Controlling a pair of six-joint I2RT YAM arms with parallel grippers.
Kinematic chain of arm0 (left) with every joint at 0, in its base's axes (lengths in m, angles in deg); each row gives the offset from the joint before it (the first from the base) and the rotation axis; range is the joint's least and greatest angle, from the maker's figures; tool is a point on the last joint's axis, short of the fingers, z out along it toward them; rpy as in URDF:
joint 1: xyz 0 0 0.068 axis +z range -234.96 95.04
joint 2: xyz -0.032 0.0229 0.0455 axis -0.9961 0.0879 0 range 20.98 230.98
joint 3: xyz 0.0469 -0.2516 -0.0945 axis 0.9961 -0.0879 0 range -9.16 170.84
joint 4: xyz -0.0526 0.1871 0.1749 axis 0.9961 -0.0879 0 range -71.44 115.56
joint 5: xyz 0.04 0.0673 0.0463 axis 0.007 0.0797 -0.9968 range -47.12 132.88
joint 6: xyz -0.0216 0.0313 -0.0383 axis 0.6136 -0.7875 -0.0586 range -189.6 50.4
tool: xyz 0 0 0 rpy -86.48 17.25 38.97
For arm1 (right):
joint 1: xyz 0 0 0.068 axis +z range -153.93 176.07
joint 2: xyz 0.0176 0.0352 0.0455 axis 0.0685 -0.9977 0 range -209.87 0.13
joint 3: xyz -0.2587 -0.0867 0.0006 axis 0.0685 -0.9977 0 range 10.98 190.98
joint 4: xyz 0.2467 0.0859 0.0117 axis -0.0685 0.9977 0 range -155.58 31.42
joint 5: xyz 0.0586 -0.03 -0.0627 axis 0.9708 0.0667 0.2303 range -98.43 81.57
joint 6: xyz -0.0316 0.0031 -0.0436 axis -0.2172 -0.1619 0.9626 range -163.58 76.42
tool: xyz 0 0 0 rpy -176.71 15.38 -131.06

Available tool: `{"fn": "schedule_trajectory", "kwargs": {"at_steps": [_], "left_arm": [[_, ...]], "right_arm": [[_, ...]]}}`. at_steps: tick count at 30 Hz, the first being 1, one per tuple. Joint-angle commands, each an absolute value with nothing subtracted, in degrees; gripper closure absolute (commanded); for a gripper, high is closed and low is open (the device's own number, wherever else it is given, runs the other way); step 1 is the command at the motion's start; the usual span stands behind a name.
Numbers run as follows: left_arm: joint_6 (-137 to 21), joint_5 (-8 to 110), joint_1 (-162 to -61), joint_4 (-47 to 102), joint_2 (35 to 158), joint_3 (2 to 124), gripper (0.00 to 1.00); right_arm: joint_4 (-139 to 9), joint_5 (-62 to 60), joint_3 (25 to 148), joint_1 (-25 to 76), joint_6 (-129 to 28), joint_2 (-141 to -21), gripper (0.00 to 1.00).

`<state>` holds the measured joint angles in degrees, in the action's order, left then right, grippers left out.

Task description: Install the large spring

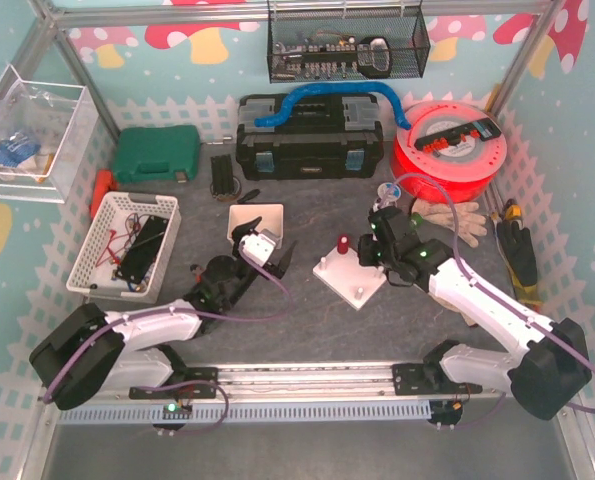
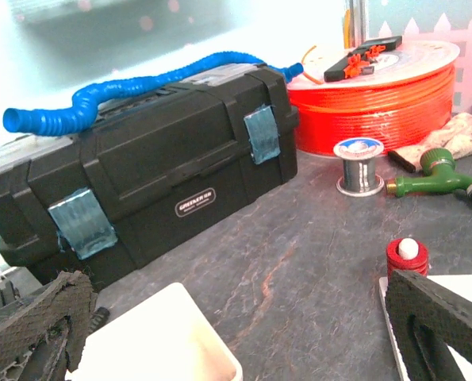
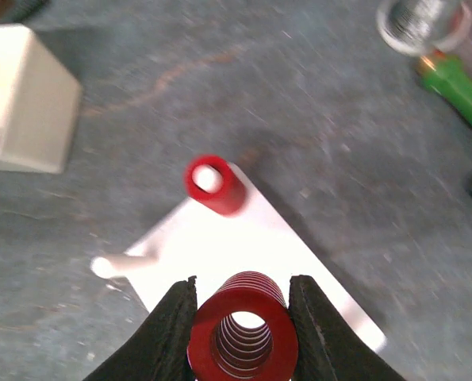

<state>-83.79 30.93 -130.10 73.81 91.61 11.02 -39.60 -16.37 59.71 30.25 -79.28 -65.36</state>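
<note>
Right tool narrow, clamped on the large spring, red coil squeezed between both pads, open end facing the wrist camera. Spring sits over the near edge of the white base plate; probably not touching it, hard to tell. Plate carries a small red spring on one peg and bare white pegs. Left tool wide, holding nothing, just above a white box on the counter.

The right gripper hangs at the white plate's edge, left gripper beside a white box.
</note>
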Motion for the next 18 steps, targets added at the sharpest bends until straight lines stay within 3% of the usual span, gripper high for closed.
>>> {"fn": "schedule_trajectory", "kwargs": {"at_steps": [1,10,18], "left_arm": [[-82.0,29.9,-130.3,72.6,91.2,10.2,0.01],[-82.2,31.2,-130.3,72.8,91.2,9.9,0.01],[-81.9,31.0,-130.3,71.8,90.0,9.6,0.01]], "right_arm": [[-27.6,-24.0,61.7,30.2,-86.9,-63.2,1.00],[-28.0,-28.2,57.6,29.9,-88.5,-61.4,1.00],[-32.7,-22.5,55.4,28.0,-88.5,-62.3,1.00]]}}
